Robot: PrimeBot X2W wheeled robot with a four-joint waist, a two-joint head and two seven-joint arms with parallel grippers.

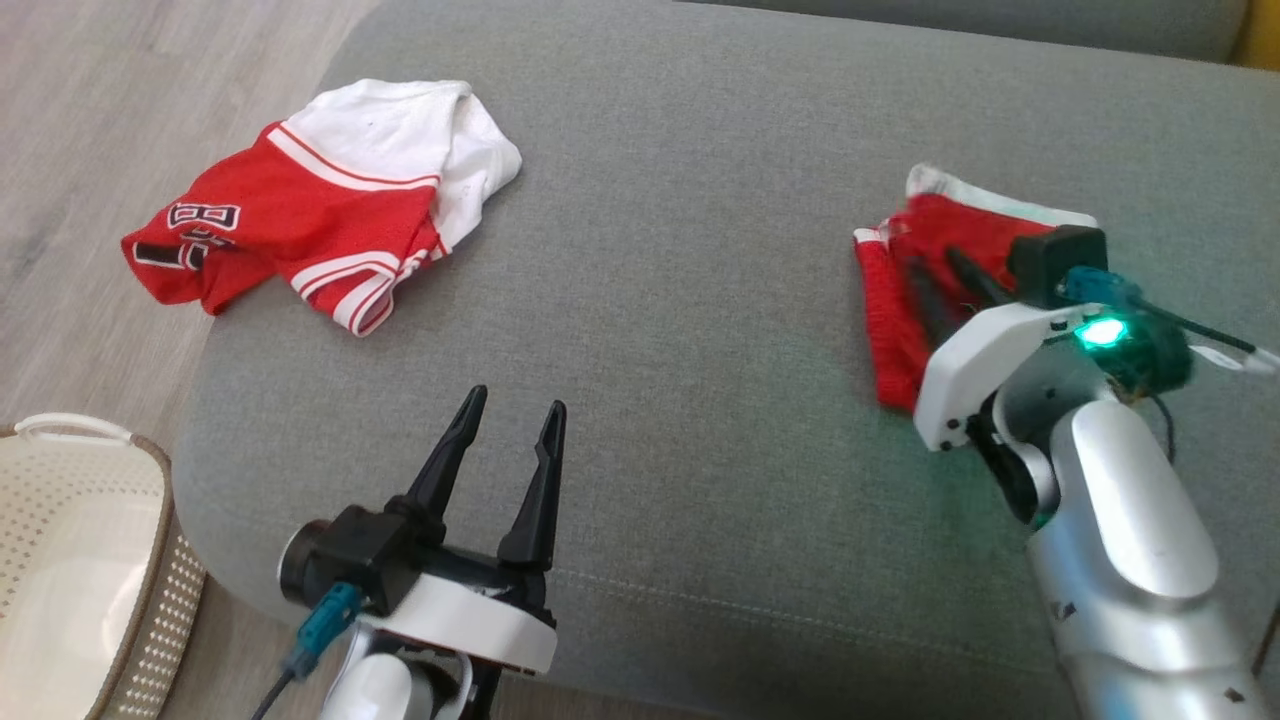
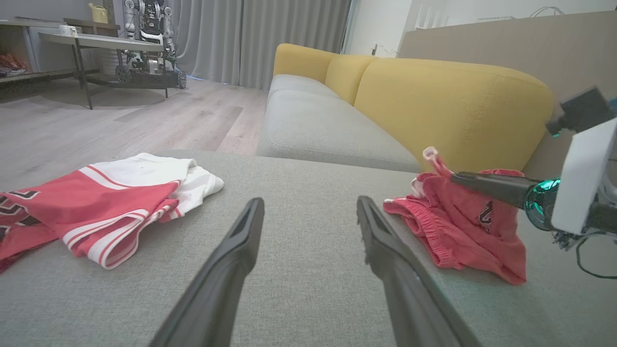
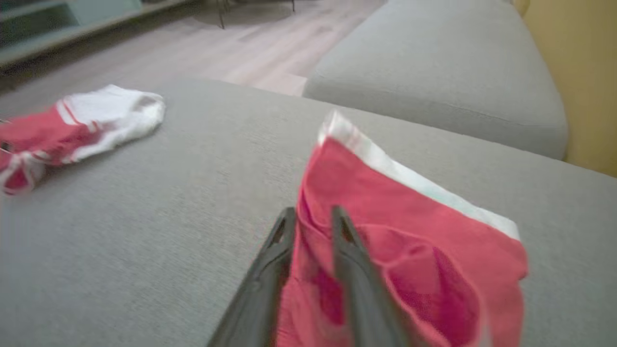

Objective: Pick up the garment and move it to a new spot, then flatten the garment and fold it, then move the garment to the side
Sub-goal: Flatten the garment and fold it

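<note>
The garment point(image 1: 888, 310), a pair of red shorts with a white band, lies crumpled at the right of the grey cushion point(image 1: 680, 330). My right gripper point(image 1: 930, 257) is over it. In the right wrist view its jaws point(image 3: 312, 212) stand slightly parted, with a fold of the red cloth point(image 3: 424, 226) between them. My left gripper point(image 1: 517, 400) hovers open over bare cushion near the front edge, well left of the shorts point(image 2: 462, 226). Its fingers point(image 2: 309, 202) hold nothing.
A red and white jersey point(image 1: 330, 200) lies bunched at the cushion's far left corner point(image 2: 111, 207), partly over the edge. A white perforated basket point(image 1: 70, 428) stands on the wood floor at lower left. A yellow sofa back point(image 2: 434, 96) rises behind the shorts.
</note>
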